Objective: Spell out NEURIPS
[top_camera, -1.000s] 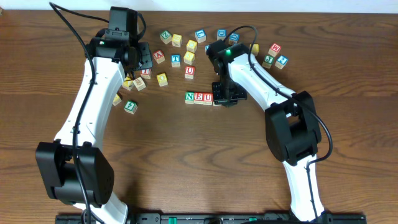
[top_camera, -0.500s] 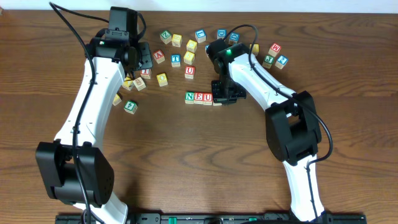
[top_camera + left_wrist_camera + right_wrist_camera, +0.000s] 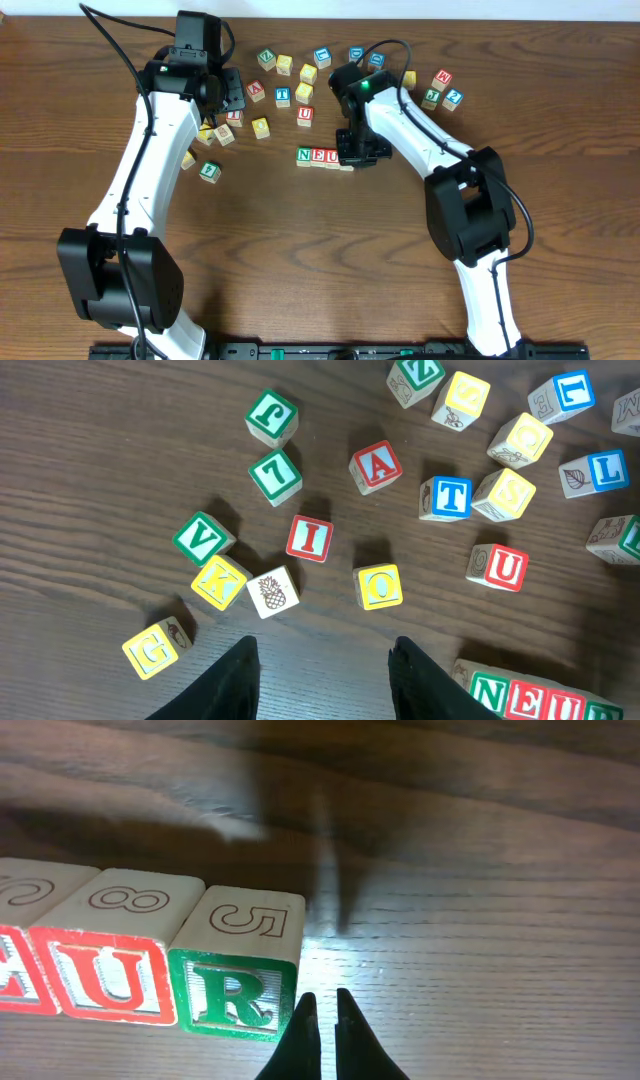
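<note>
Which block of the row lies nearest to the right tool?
The green R block, the end one in the row. The right tool sits just beside it, while the red U block lies further off.

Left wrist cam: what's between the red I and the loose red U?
One yellow cube, touching neither I nor U. Seen in left wrist view.
</note>
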You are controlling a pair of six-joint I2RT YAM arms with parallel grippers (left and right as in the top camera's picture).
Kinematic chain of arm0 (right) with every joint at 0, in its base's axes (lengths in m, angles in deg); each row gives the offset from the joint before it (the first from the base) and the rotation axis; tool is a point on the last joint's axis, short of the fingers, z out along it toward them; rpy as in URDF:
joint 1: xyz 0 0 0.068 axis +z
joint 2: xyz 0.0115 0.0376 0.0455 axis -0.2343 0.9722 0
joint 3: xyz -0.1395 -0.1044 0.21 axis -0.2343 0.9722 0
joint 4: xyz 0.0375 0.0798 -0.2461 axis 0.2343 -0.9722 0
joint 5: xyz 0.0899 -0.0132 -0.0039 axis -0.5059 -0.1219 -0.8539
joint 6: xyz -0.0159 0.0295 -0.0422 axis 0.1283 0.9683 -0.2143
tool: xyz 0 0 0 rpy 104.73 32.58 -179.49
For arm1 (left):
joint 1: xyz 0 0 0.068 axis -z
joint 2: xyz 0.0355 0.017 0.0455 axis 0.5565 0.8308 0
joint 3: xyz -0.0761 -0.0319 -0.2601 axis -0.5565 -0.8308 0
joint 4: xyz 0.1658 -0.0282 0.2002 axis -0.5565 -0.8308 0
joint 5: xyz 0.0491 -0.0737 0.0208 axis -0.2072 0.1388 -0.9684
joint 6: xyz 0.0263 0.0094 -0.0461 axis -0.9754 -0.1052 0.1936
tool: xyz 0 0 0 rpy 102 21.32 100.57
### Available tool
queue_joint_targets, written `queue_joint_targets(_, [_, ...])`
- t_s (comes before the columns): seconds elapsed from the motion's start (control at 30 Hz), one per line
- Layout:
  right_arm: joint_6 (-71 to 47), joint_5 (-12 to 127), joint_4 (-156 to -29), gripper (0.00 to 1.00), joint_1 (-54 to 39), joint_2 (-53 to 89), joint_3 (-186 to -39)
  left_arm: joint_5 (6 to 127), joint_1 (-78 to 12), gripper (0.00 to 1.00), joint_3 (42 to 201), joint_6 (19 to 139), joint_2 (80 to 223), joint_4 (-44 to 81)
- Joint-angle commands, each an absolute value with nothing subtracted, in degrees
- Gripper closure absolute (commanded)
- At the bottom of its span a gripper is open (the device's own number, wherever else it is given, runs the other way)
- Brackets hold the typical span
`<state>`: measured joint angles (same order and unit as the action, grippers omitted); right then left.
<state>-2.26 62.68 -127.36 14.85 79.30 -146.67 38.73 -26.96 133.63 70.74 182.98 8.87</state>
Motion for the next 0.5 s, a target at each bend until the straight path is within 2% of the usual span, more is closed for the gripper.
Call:
queue_joint_targets(0.0, [-1.58, 62.5, -126.99, 0.98, 15.31, 79.01, -146.38, 38.43, -27.05, 0.58, 133.26, 69.78, 183.61, 8.96])
queue_joint_targets(0.47, [-1.63, 62.5, -123.87, 0.96, 15.07, 79.01, -146.38, 38.4, -27.05, 0.59, 133.26, 69.78, 183.61, 8.96])
